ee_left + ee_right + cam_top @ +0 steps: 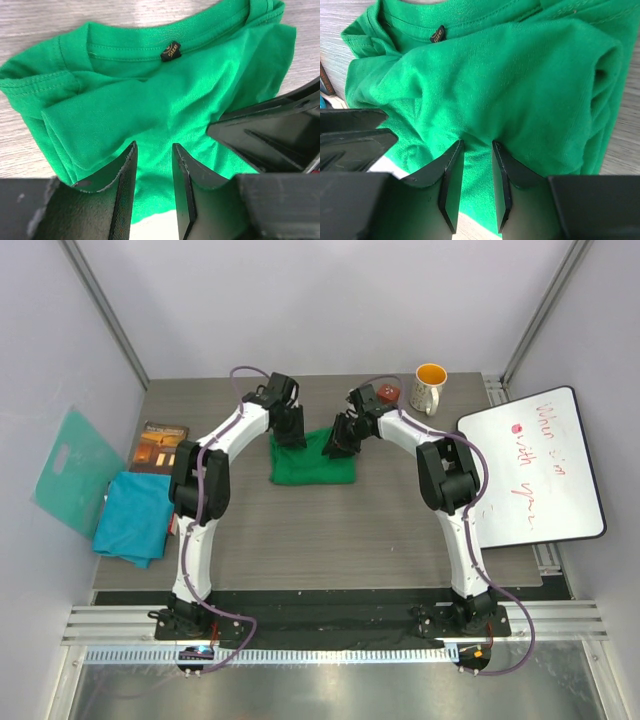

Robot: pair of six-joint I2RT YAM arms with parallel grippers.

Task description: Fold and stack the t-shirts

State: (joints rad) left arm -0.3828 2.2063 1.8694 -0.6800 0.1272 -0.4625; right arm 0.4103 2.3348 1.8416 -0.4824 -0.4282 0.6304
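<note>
A bright green t-shirt (312, 462) lies folded into a rough square at the middle of the table, collar and label toward the far side (171, 51). Both grippers hang over its far edge, close together. My left gripper (292, 430) is open just above the cloth (154, 146), nothing between its fingers. My right gripper (340, 440) is open too, its tips pressing into a creased fold of the green shirt (477, 143). The teal-blue t-shirt (132, 517) lies folded at the table's left edge, away from both grippers.
A white and orange mug (430, 387) and a small red object (388, 392) stand at the back right. A whiteboard (535, 468) lies along the right edge. At the left sit a book (160, 445) and a flat teal board (72, 470).
</note>
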